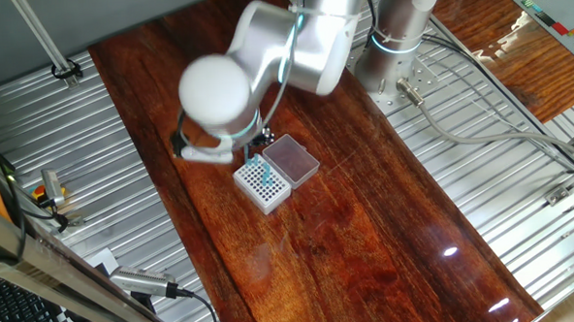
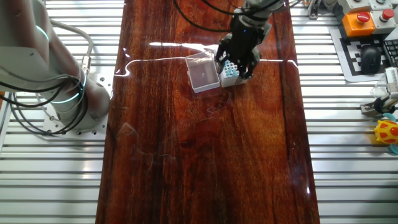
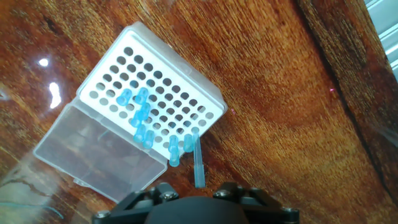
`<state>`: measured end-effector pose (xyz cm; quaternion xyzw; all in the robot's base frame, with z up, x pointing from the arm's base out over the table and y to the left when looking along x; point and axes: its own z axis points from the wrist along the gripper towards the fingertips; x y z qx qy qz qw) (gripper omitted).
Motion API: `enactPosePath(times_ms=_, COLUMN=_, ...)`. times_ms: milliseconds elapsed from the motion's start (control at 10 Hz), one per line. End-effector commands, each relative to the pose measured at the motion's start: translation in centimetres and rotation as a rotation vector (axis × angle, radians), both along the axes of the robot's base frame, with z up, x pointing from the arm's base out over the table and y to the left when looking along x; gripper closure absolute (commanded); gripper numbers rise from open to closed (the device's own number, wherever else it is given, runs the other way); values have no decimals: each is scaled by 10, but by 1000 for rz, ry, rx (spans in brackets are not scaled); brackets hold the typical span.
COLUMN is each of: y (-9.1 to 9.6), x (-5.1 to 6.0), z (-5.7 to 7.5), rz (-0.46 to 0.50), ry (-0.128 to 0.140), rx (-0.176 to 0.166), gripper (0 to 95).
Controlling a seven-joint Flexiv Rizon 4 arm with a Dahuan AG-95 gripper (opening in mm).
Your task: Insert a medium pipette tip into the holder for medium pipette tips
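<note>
The holder (image 3: 163, 81) is a white box with a grid of dark holes and a clear lid (image 3: 99, 152) hinged open beside it. Several blue tips stand in its holes. One medium pipette tip (image 3: 198, 160) runs from the box's near edge row back towards my gripper (image 3: 196, 194), slightly tilted. Its wide end shows free between the two dark screw blocks. Only the gripper's dark body shows, and the fingertips are hidden. In the fixed views the gripper (image 1: 257, 148) (image 2: 238, 59) hangs tilted over the holder (image 1: 262, 184) (image 2: 231, 76).
The holder stands on a dark red wooden board (image 1: 367, 225) flanked by ribbed metal table tops (image 2: 354, 143). The arm's base (image 2: 62, 99) is at the board's side. A yellow toy (image 2: 387, 132) and control boxes lie far to one side.
</note>
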<state>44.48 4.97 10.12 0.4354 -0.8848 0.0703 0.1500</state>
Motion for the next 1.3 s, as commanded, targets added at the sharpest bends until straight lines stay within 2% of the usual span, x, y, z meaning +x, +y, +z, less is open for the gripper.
enactPosePath(times_ms=100, y=0, x=-4, z=-3, rz=-27, ry=-23, rx=43, gripper=570)
enactPosePath(times_ms=1300, y=0, x=-4, z=-3, rz=-27, ry=-23, rx=43, gripper=570)
